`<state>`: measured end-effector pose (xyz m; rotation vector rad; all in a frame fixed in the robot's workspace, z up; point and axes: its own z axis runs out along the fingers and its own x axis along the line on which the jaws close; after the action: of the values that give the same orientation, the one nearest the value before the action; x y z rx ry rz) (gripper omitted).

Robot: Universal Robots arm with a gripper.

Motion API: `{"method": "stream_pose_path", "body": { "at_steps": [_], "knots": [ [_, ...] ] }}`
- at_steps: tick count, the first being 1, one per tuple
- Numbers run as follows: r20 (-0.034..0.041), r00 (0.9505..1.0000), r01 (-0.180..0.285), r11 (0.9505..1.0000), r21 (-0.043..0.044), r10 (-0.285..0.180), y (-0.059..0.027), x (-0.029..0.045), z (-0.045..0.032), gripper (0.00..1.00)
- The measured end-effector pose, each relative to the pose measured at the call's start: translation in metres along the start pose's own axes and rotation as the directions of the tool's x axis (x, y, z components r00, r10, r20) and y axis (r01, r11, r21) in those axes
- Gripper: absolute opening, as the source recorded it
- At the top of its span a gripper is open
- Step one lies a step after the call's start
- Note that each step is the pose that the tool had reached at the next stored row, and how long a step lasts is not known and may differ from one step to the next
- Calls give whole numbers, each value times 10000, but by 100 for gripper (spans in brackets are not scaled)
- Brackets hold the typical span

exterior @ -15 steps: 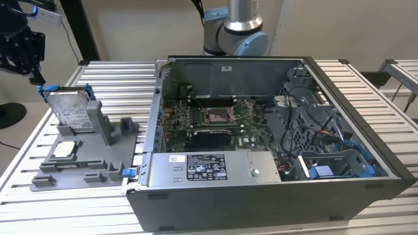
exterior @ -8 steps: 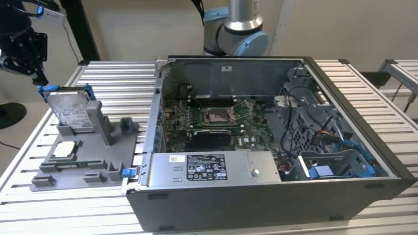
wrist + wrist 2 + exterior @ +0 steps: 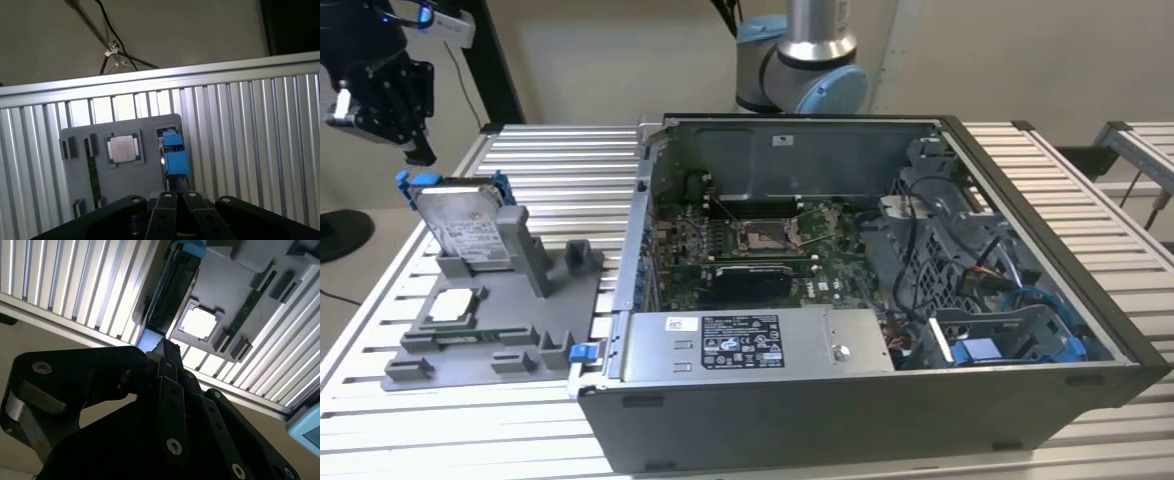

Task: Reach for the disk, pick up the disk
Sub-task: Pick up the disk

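Note:
The disk (image 3: 459, 226) stands on edge in a slot of the grey fixture tray (image 3: 487, 345), silver with a white label and blue bracket tabs at its upper corners. My black gripper (image 3: 419, 150) hangs above it, toward the exterior view's left, and does not touch it. The fingers sit pressed together, shut, with nothing between them. In the first wrist view the disk (image 3: 175, 152) shows edge-on with its blue bracket just past the gripper (image 3: 178, 194). In the second wrist view the disk's dark edge (image 3: 165, 295) lies beyond the fingertips (image 3: 165, 347).
A small white-topped chip (image 3: 452, 305) lies in the tray near the disk. An open computer case (image 3: 854, 300) takes up the middle of the ribbed aluminium table (image 3: 560, 160). The arm's base (image 3: 798, 70) stands behind the case. The table's edge lies just past the tray.

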<state>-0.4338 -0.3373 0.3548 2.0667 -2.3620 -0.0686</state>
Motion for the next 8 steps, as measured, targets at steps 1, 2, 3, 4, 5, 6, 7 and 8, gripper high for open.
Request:
{"method": "stream_pose_path", "body": {
  "at_steps": [1, 2, 3, 4, 5, 6, 7, 8],
  "knots": [
    [-1, 10000, 5, 10000, 0, -5, 4, -21, 1, 0],
    [0, 10000, 13, 10000, 1, -13, 13, -26, 3, 0],
    [-1, 10000, 23, 10000, -1, -23, 26, -26, 3, 0],
    [-2, 10000, 33, 10000, -2, -33, 40, -25, 3, 0],
    [-2, 10000, 42, 10000, -1, -42, 54, -23, 4, 0],
    [-2, 10000, 51, 10000, -1, -51, 68, -21, 4, 0],
    [-3, 10000, 59, 10000, -2, -59, 75, -19, 4, 0],
    [-3, 10000, 62, 10000, -1, -62, 77, -15, 4, 0]
  ]
}}
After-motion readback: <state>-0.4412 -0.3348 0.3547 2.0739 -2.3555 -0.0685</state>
